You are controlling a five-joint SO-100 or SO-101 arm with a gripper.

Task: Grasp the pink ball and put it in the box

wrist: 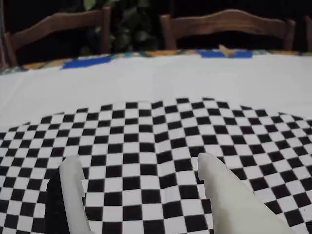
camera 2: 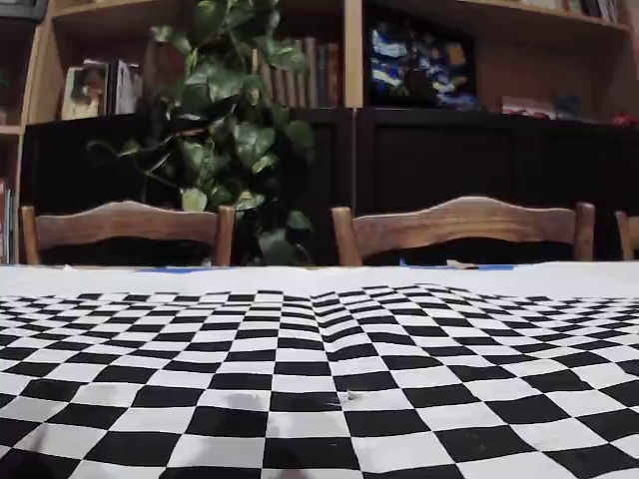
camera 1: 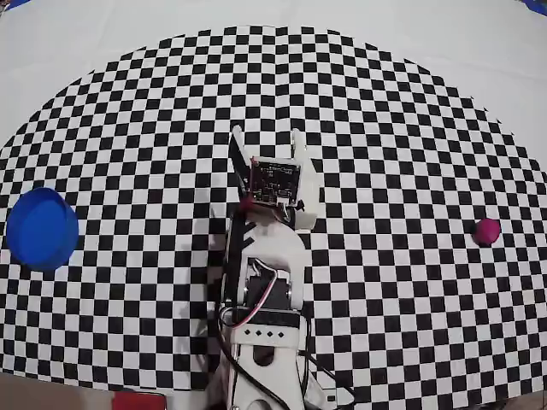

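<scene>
overhead view: the white arm (camera 1: pixel 261 299) rises from the bottom centre of the frame over the checkered mat (camera 1: pixel 385 111). the gripper (camera 1: pixel 267 137) sits just above frame centre, pointing toward the top edge. jaws are parted, a clear gap between the two fingers, nothing between them and nothing touching them.

wrist view: same reading. two pale fingers (wrist: pixel 73 187) come up from the bottom edge, one lower left, one lower right, with only bare mat squares between. gripper (wrist: pixel 136 163) released, empty.

pink ball (camera 1: pixel 487 231): on the mat at the right edge of the overhead frame, mid-height, well apart from the gripper. box (camera 1: pixel 40 228): blue, round, at the left edge, about the same height, also well apart. ball and box lie on opposite sides of the arm.

fixed view: low across the mat; beyond it two wooden chair backs (camera 2: pixel 459 228), a leafy plant (camera 2: pixel 225 120) and shelving (camera 2: pixel 429 60).
</scene>
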